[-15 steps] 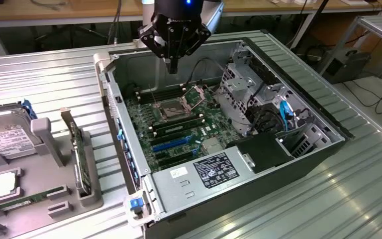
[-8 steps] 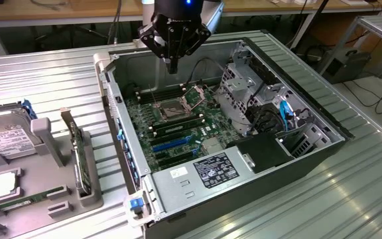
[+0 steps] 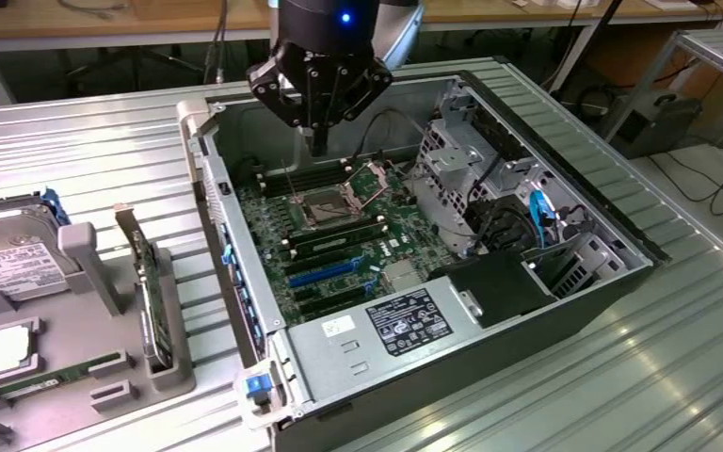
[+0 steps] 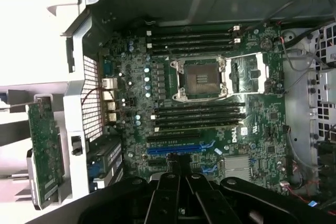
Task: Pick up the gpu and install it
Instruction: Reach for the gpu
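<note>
Robot arm's jaws poised over an open computer case (image 3: 550,348); gpu (image 3: 148,301) not yet picked up.

The jaws hang inside the case's open top, above the motherboard (image 3: 336,235) and near its bare processor socket (image 3: 327,204); they appear pressed together with nothing between them. The gpu, a green card, stands on edge in a grey holder (image 3: 167,367) on the bench (image 3: 72,160), just outside the case's port-side wall and well apart from the jaws. The blue expansion slot (image 4: 173,149) within the case sits empty. Judging by this, neither the pickup nor the installing is done.
</note>
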Available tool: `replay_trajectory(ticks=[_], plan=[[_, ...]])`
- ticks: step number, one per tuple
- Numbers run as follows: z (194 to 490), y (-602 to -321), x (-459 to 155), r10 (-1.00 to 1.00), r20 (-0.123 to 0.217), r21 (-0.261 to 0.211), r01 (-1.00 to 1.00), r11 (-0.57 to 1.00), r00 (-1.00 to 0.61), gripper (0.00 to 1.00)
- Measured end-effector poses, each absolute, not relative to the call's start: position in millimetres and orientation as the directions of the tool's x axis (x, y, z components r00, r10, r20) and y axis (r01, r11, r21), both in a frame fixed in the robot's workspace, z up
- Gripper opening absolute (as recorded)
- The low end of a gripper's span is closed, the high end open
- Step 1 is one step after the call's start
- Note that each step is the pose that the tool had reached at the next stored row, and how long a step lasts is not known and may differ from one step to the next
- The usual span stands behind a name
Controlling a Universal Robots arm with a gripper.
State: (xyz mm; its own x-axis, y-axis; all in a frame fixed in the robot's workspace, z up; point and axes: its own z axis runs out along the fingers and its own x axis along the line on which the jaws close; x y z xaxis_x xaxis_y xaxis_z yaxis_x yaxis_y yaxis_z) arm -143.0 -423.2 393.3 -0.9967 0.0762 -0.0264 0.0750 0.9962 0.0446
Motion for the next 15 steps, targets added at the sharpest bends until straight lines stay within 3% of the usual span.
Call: replay_trajectory(ticks=[15], plan=[[391,-443,-210,0.076,-0.03,0.035,0.075,0.997,-0.997,0.11]])
